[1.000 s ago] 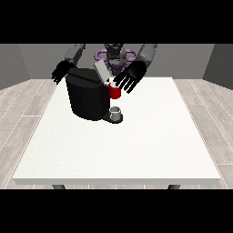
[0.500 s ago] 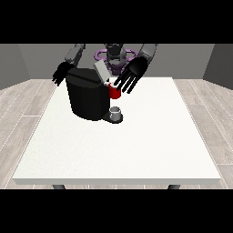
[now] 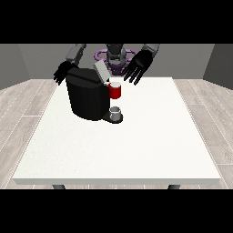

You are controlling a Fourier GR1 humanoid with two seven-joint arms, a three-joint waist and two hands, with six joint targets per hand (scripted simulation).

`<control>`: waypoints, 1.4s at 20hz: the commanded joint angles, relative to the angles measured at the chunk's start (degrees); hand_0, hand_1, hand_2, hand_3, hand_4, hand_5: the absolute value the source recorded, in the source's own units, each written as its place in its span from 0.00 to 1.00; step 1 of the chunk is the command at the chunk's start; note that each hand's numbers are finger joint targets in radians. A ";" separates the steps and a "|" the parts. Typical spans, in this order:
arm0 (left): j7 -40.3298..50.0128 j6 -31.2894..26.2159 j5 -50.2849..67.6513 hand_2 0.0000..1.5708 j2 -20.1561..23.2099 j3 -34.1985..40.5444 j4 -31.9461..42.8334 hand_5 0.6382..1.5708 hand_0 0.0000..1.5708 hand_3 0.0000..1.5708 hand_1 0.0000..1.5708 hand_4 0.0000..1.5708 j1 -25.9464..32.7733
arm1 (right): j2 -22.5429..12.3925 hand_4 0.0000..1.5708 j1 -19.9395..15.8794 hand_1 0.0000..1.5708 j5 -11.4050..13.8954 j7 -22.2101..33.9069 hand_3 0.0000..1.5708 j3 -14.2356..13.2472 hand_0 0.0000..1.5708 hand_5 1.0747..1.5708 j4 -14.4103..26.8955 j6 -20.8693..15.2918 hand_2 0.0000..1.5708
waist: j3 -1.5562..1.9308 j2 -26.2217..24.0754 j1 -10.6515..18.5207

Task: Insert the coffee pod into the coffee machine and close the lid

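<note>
The black coffee machine [image 3: 88, 98] stands on the white table [image 3: 136, 145] at the back left. Its grey lid [image 3: 101, 72] is tilted up and open. A red thing at the machine [image 3: 115, 91] sits at its front right side. Below that, a grey thing [image 3: 116, 113] rests on the machine's base; I cannot tell whether it is the pod. The hand at the view's right [image 3: 138, 66] hovers above and right of the red thing, fingers spread, holding nothing. The hand at the view's left [image 3: 61, 73] hangs behind the machine's left top corner, fingers relaxed.
The robot's torso [image 3: 116, 57] stands behind the table's far edge. White tabletop stretches from the machine to the near and right edges. Wooden floor surrounds the table.
The hand at the view's right has risen a little and drawn back from the red thing. The machine, the lid and the other hand look unchanged.
</note>
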 commanded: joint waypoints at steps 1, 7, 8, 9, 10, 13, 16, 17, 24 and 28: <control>-1.27 -0.58 1.86 0.00 -2.32 0.69 -2.13 1.00 0.00 0.00 0.00 0.00 3.15 | -1.52 0.25 1.43 0.00 -1.50 -1.76 0.00 -2.89 0.00 1.00 2.76 0.46 0.00 | 0.00 -2.74 3.00; -1.11 0.54 14.24 0.00 -9.94 10.67 -2.93 1.00 0.00 0.00 0.00 0.05 6.90 | 0.29 0.28 5.74 0.00 -1.22 -2.99 0.00 -2.69 0.00 1.00 3.87 -0.59 0.00 | -0.05 -8.93 7.71; -3.75 1.42 15.86 0.00 -8.75 12.78 -1.83 1.00 0.00 0.00 0.00 0.16 11.49 | -1.65 0.28 7.85 0.00 -2.29 -0.63 0.00 -2.87 0.00 1.00 1.17 1.58 0.00 | -0.14 -10.50 6.28; -2.43 0.25 19.43 0.00 -11.30 15.29 -1.79 1.00 0.00 0.00 0.00 0.17 10.66 | -2.02 0.27 7.41 0.00 -2.36 -2.34 0.00 -3.85 0.00 1.00 2.50 1.35 0.00 | -0.11 -10.81 7.73; -5.25 0.07 19.51 0.00 -12.83 14.24 -2.71 1.00 0.00 0.00 0.00 0.15 14.06 | -1.67 0.27 8.27 0.00 -2.71 -2.47 0.00 -4.85 0.00 1.00 3.20 0.31 0.00 | -0.08 -12.37 9.88; -3.30 -1.38 21.97 0.00 -13.53 15.86 -2.43 1.00 0.00 0.00 0.00 0.00 18.18 | -1.41 0.25 11.33 0.00 -2.26 0.07 0.00 -3.61 0.00 1.00 1.27 0.36 0.00 | -0.07 -18.25 9.96; -6.02 -0.64 23.46 0.00 -14.13 16.77 -2.99 1.00 0.00 0.00 0.00 0.00 23.52 | 0.08 0.31 13.01 0.00 0.11 -0.14 0.00 0.15 0.00 1.00 -2.20 0.32 0.00 | -0.08 -19.62 9.69; -2.77 -1.09 24.64 0.00 -15.81 16.83 -4.31 1.00 0.00 0.00 0.00 0.12 21.94 | -4.10 0.28 11.89 0.00 -0.96 0.22 0.00 -2.64 0.00 1.00 -0.03 2.37 0.00 | -0.03 -20.91 12.05; -4.96 -3.09 28.50 0.00 -16.41 18.29 -5.66 1.00 0.00 0.00 0.00 0.00 30.44 | -4.94 0.16 10.99 0.00 -1.39 3.37 0.00 1.92 0.00 1.00 -8.35 7.67 0.00 | -0.04 -23.29 12.13; -8.05 -2.02 29.76 0.00 -18.68 18.00 -7.87 1.00 0.00 0.00 0.00 0.00 35.67 | -5.89 0.03 8.18 0.00 -1.83 6.07 0.00 2.48 0.00 1.00 -11.82 8.63 0.00 | -0.04 -23.15 13.29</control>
